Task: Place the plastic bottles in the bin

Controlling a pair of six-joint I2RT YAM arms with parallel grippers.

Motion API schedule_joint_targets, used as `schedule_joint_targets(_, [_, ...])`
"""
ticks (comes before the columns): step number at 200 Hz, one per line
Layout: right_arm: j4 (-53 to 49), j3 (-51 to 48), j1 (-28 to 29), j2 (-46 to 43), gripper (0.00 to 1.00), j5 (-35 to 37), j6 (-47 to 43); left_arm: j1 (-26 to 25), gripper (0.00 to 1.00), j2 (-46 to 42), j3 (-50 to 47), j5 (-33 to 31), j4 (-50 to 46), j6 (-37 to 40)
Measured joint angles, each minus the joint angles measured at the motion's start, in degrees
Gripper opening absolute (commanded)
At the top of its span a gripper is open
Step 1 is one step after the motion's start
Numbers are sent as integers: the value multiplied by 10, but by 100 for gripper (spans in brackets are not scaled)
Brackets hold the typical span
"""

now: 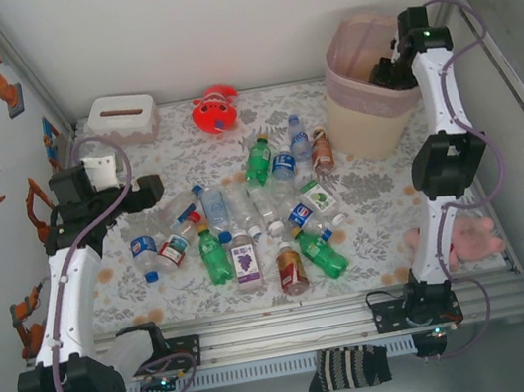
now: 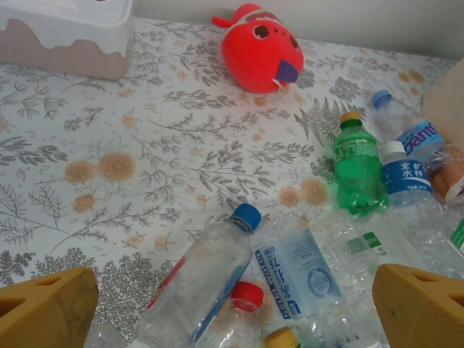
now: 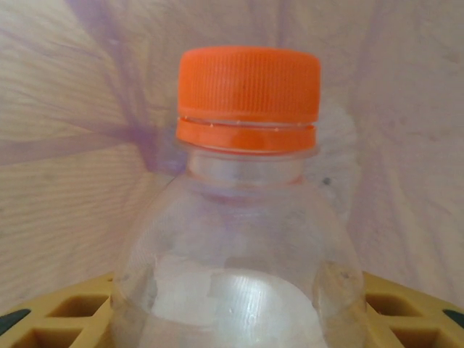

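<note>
Left arm point(image 1: 67, 304) and right arm point(image 1: 439, 96) clad in white links, joined by black motor housings, lilac cables point(image 1: 56, 371) looped alongside, green lights point(image 1: 163, 384) set on bases point(image 1: 417, 309), fingers point(image 2: 47, 312) moulded in ochre, hollow-celled.

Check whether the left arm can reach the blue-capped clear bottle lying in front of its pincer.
Likely yes: the left pincer stands wide open, and the blue-capped bottle lies just ahead between its fingers, uncovered. A red-capped bottle crowds its side and may get caught too.
</note>
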Motion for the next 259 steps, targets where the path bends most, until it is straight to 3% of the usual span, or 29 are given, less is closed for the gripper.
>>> schedule_joint_targets(92, [-72, -12, -45, -53, 54, 133, -71, -6, 97, 0, -1, -9, 0, 0])
schedule_joint_targets(169, [-40, -23, -16, -50, 54, -66, -100, -6, 97, 1, -1, -9, 0, 0])
schedule_joint_targets(259, [12, -41, 19, 37, 58, -127, -99, -7, 97, 19, 0, -11, -18, 0])
